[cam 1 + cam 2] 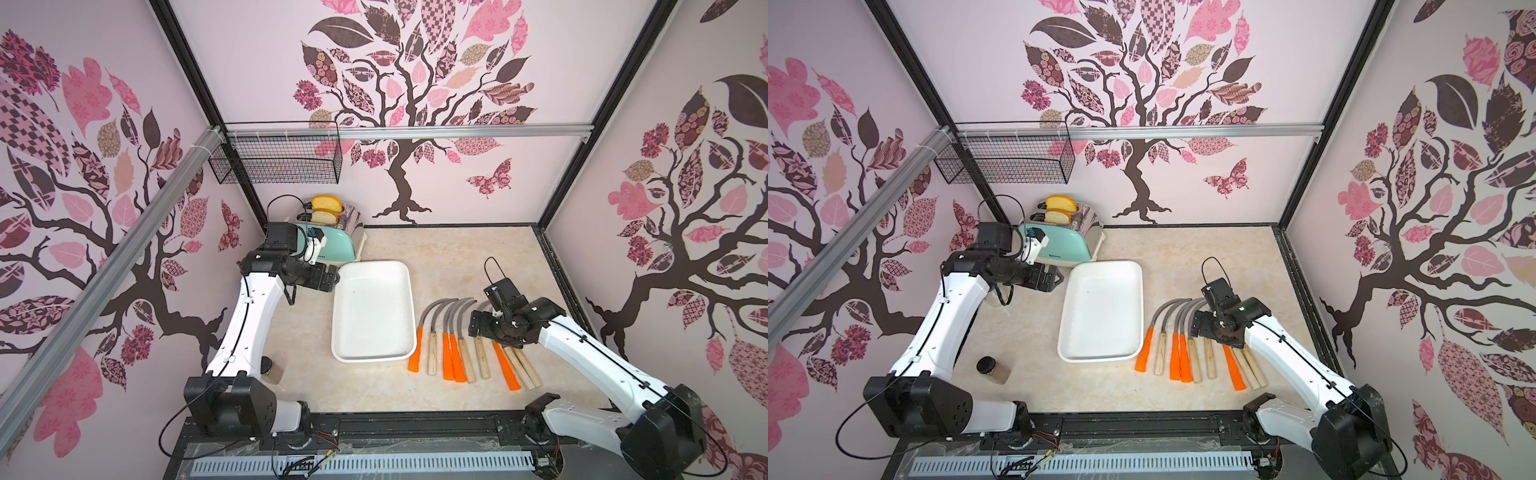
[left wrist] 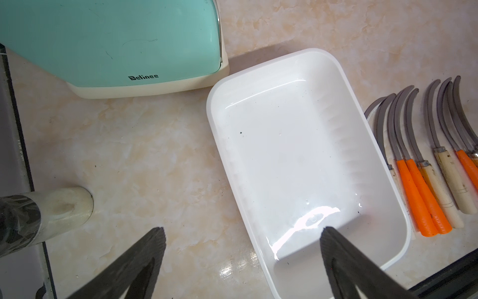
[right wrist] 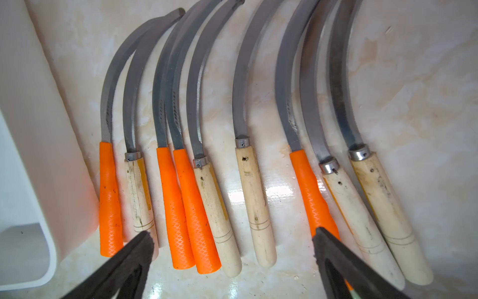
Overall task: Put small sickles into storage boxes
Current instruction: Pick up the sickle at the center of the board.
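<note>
Right gripper (image 3: 234, 235) hangs with its jaws spread wide and nothing between them, and I see it poised over the handle ends of the small sickles (image 3: 178, 207). All nine lie directly below it in a row on the marble-patterned tabletop (image 1: 449, 249): four with orange handles, five with pale wood. Their handles point back toward the arm's base and the grey blades curve away beyond the fingertips. One finger (image 3: 134, 253) sits above the wooden handle second from the tray; its partner crosses the orange handle third from the far end. Neither pad touches a handle.

Just beside that row, on the side toward my other arm, sits the white tray (image 2: 284, 155), so it lies between the two tools in both top views. No sickle is in it.

Left gripper (image 2: 243, 231) is likewise splayed open and holds nothing. One fingertip (image 2: 333, 240) hovers over the tray's near end, its mate over bare tabletop. Ahead of it stands the mint-green toaster (image 2: 116, 46), close to the tray's far corner.
</note>
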`<state>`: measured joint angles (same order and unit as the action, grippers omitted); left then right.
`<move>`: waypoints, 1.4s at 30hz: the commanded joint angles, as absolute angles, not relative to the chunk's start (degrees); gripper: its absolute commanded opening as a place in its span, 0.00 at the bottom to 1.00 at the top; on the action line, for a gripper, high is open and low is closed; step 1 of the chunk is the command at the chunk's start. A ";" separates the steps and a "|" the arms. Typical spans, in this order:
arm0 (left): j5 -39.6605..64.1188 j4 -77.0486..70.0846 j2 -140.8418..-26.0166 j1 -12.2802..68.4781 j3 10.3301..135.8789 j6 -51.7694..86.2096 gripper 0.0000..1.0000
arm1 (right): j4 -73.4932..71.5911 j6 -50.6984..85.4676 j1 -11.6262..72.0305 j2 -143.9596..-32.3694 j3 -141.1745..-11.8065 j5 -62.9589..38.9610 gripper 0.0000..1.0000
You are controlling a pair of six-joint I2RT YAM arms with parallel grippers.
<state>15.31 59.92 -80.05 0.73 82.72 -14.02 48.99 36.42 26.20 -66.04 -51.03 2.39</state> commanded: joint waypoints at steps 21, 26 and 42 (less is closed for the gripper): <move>16.17 59.39 -82.05 0.51 87.71 -13.21 0.98 | 49.85 33.23 26.62 -71.40 -57.38 2.47 0.96; 16.44 59.23 -83.08 0.46 87.43 -11.81 0.98 | 51.58 34.47 26.60 -71.15 -55.77 4.35 0.89; 16.37 57.93 -81.87 0.53 84.47 -11.53 0.98 | 54.72 34.12 26.71 -74.52 -53.32 4.27 0.84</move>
